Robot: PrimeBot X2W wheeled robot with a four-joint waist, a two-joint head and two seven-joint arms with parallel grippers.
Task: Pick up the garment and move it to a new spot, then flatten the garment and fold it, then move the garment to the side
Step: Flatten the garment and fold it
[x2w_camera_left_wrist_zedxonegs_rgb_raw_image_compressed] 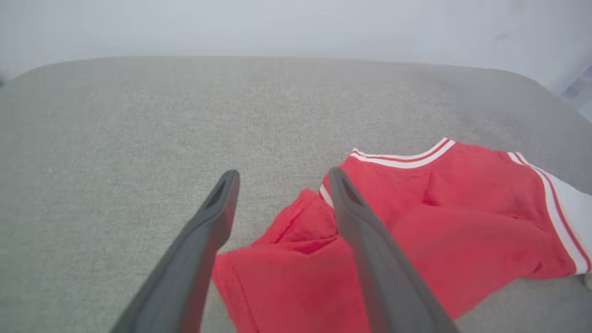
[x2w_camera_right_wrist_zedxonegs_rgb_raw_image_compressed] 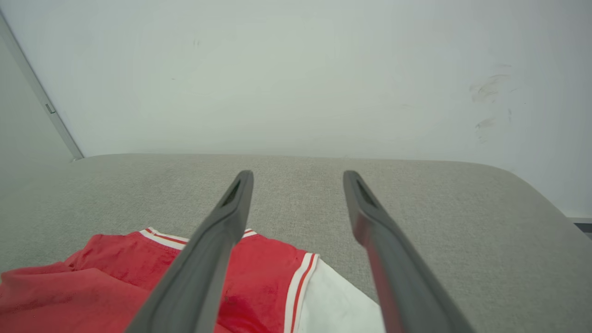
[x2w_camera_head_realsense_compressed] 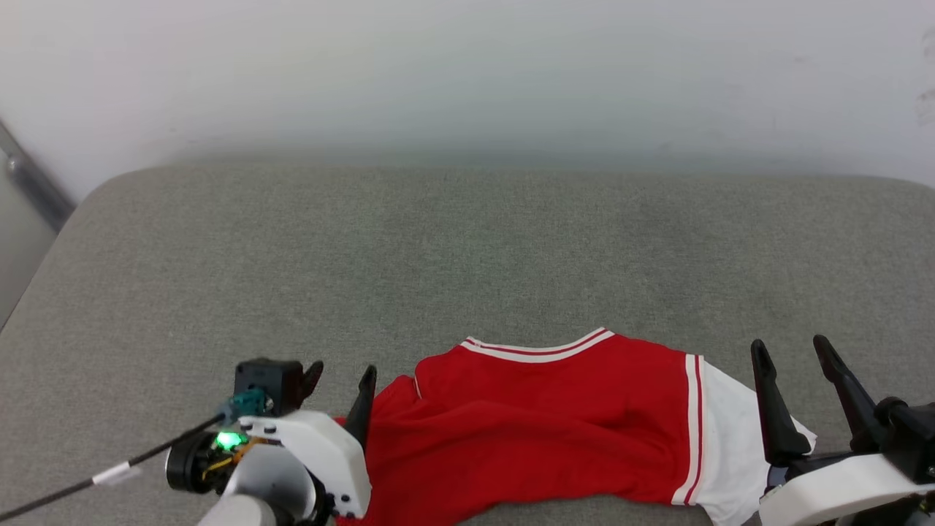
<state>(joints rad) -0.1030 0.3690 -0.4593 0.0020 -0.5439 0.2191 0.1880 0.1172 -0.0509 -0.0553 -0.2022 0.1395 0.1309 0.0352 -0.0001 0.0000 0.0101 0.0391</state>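
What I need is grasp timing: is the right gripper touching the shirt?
No. In the head view the open right gripper overlaps the white sleeve of the shirt, but it is held well above the cloth.

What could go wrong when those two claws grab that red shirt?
The garment lies bunched beside the open left gripper, which might pinch several layers and leave creases. The open right gripper stands by the white sleeve; catching only that could let the body sag and twist when lifted.
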